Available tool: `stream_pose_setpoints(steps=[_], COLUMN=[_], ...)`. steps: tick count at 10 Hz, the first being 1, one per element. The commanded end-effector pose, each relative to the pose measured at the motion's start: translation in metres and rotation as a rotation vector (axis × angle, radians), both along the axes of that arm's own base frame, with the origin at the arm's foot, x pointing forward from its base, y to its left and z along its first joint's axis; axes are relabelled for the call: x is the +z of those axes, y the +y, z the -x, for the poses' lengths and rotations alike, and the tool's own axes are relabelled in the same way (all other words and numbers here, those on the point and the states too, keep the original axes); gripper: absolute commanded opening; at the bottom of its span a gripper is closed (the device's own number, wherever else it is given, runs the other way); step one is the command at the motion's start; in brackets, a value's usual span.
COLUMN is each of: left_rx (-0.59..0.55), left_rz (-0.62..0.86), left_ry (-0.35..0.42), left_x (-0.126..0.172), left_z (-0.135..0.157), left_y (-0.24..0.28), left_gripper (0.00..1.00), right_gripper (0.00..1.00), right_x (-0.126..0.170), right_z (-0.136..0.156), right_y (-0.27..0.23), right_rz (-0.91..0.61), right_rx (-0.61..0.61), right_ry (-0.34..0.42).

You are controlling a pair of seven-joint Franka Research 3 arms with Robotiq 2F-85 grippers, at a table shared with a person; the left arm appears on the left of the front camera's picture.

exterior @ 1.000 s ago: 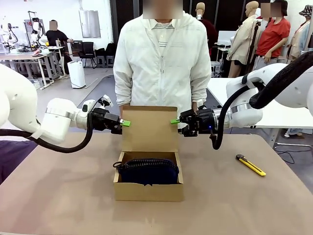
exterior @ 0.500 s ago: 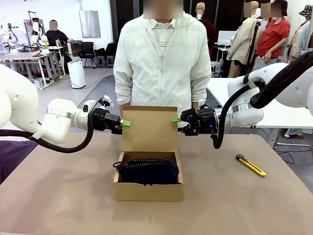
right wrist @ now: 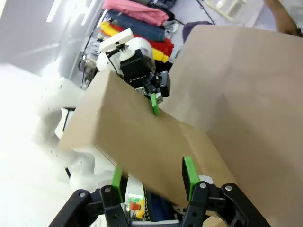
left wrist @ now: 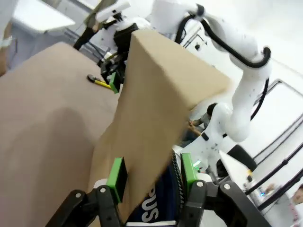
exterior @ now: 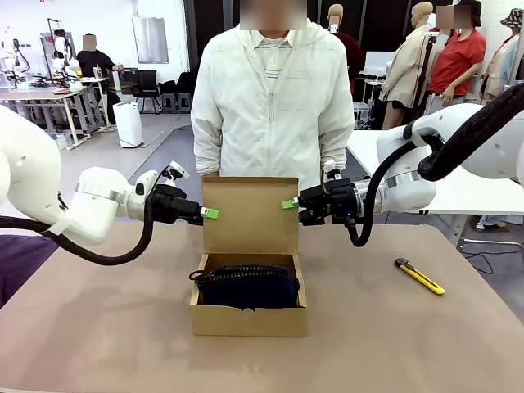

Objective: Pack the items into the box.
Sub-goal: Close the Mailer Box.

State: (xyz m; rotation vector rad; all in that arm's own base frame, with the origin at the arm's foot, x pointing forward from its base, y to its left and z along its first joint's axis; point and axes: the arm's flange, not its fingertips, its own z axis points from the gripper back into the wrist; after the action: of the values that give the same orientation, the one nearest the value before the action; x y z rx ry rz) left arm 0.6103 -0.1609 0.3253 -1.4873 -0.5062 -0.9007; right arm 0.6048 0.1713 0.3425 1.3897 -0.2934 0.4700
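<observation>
One brown cardboard box sits near the front middle of the table, and the navy pouch lies inside it, its top showing above the front wall. Rising from the box's back edge, the flap lid stands upright. At the flap's left edge is the left gripper; from its wrist camera the green pads sit either side of the cardboard edge with a gap, so the jaws are parted around the flap, not clamped. At the opposite edge, the right gripper likewise has its pads astride the flap, spread apart. Off to the right on the table lies a yellow-and-black knife, well apart from the box. Beyond the table a person in a white jacket stands behind the flap
</observation>
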Motion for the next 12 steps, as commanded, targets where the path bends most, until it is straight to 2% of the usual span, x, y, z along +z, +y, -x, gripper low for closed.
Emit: stream_pose_setpoints(steps=[1,3,5,6,8,9,10,12], left_rx=[0.013,0.016,0.028,0.051,0.035,0.024,0.024,0.043], left_rz=[0.022,0.127,0.181,0.169,0.180,0.188,0.181,0.177], left_ry=[-0.171,-0.373,-0.525,-0.554,-0.554,-0.552,-0.565,-0.586], left_x=[0.002,-0.004,-0.015,-0.021,-0.029,-0.033,-0.034,-0.027], left_z=[0.054,0.084,0.103,0.106,0.107,0.107,0.109,0.112], left_y=[0.001,0.003,-0.001,-0.001,-0.003,-0.004,-0.002,0.005], left_gripper=[0.61,0.61,0.61,0.61,0.61,0.96,1.00,1.00], right_gripper=[0.62,0.62,0.62,0.62,0.62,0.69,1.00,1.00], right_x=[-0.002,-0.015,-0.032,-0.039,-0.047,-0.049,-0.051,-0.051], right_z=[0.041,0.059,0.072,0.078,0.088,0.092,0.094,0.100], right_y=[0.000,0.001,0.010,0.011,0.004,0.001,-0.001,-0.005], right_rz=[-0.020,-0.014,-0.057,-0.088,-0.139,-0.153,-0.144,-0.126], right_rx=[0.054,0.029,0.056,0.078,0.059,0.050,0.070,0.114], right_ry=[-0.103,-0.228,-0.422,-0.505,-0.600,-0.631,-0.631,-0.657])
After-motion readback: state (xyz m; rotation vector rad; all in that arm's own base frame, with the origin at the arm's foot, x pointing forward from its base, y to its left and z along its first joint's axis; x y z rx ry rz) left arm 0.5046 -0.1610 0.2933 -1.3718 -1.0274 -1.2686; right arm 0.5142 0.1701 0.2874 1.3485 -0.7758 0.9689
